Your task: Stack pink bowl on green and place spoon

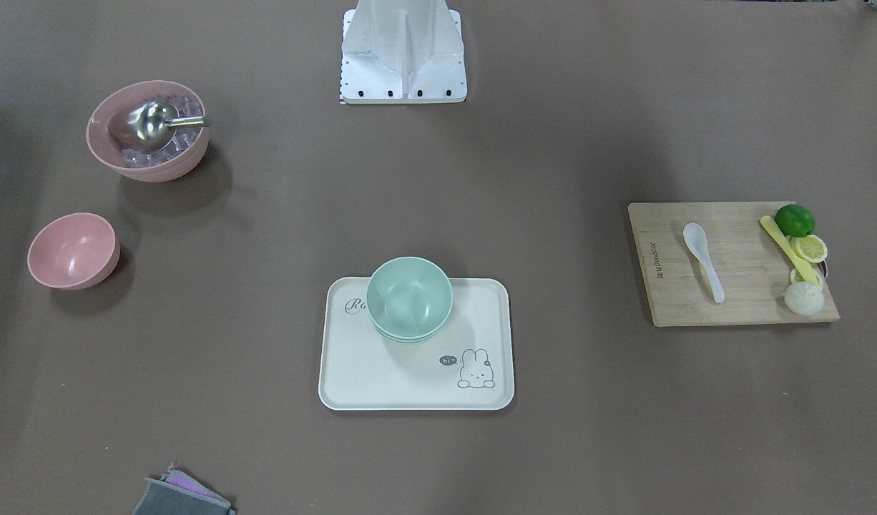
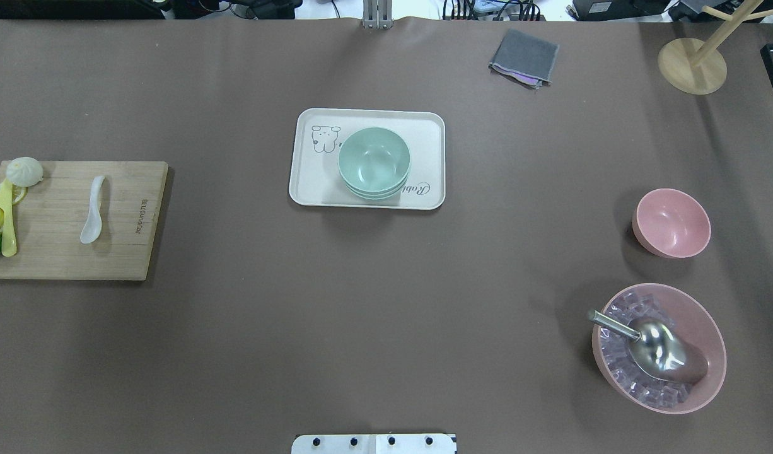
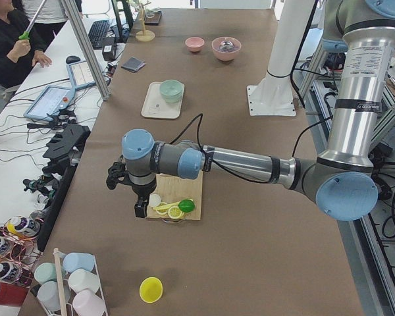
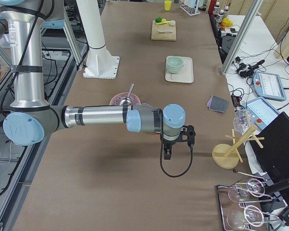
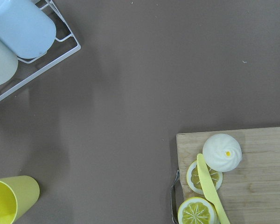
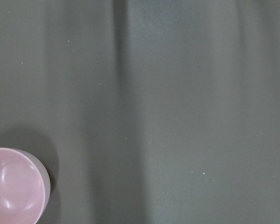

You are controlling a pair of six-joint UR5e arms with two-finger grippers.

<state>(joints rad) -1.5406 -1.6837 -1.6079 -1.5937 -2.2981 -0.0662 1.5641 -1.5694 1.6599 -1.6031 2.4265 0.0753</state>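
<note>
A small empty pink bowl point(image 1: 74, 250) point(image 2: 671, 222) stands on the brown table on the robot's right; it also shows in the right wrist view point(image 6: 14, 186). Stacked green bowls point(image 1: 410, 297) point(image 2: 374, 161) sit on a cream tray point(image 1: 353, 386) point(image 2: 430, 126) at mid-table. A white spoon point(image 1: 703, 261) point(image 2: 93, 211) lies on a wooden cutting board point(image 1: 739, 300) point(image 2: 77, 258) on the robot's left. My left gripper point(image 3: 139, 209) hangs over the board's outer end. My right gripper point(image 4: 167, 155) hangs beyond the pink bowl. I cannot tell whether either is open or shut.
A large pink bowl point(image 1: 149, 129) point(image 2: 657, 347) holds ice cubes and a metal scoop. A lime, lemon slices, a bun point(image 5: 222, 152) and a yellow knife lie on the board. A grey cloth point(image 2: 524, 57), a wooden stand point(image 2: 692, 66), a yellow cup point(image 5: 9, 200) and a cup rack point(image 5: 18, 32) stand around.
</note>
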